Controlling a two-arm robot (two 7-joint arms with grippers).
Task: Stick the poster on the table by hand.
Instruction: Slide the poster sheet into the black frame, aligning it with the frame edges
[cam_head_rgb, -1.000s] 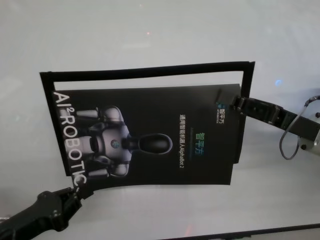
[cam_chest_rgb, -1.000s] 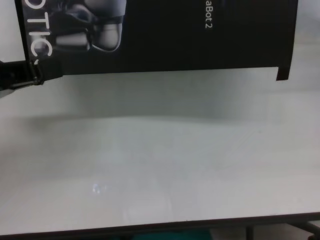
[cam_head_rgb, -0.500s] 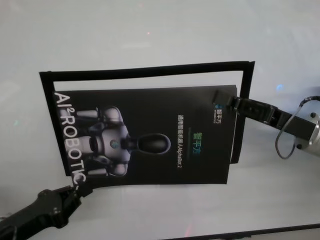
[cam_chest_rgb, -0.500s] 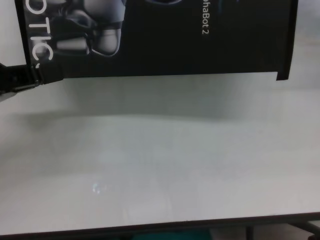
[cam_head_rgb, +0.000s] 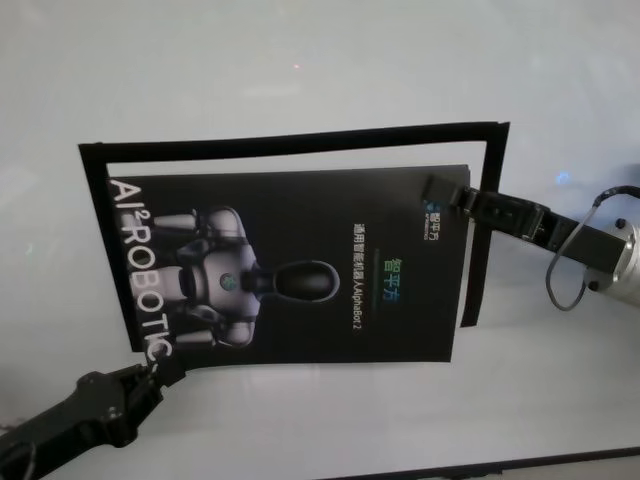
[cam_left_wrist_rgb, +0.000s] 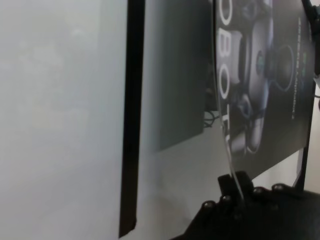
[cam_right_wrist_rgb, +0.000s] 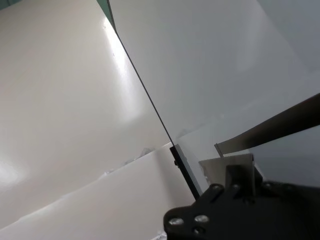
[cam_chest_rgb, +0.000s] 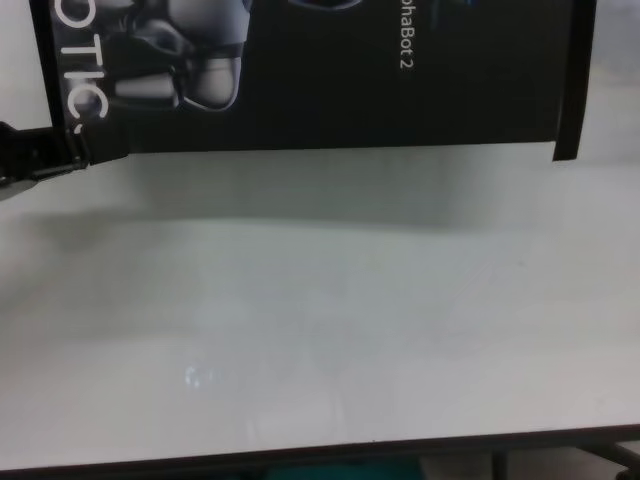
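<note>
Black glossy poster (cam_head_rgb: 300, 265) hung just above the white tabletop (cam_head_rgb: 300, 60), inside the outline of narrow black strips (cam_head_rgb: 290, 143) on the surface; its shadow in the chest view showed the near edge off the surface. Left end effector (cam_head_rgb: 160, 373) was clamped on the near-left corner by the white lettering, the sheet's edge caught between its fingers in the left wrist view. Right end effector (cam_head_rgb: 447, 196) was pinched on the far-right corner. Judgement: the step was lowering and aligning. Done well, it meant keeping the sheet taut between the two corners, squaring its edges to the strips, and setting one edge down first so no bubble or crease got trapped.
</note>
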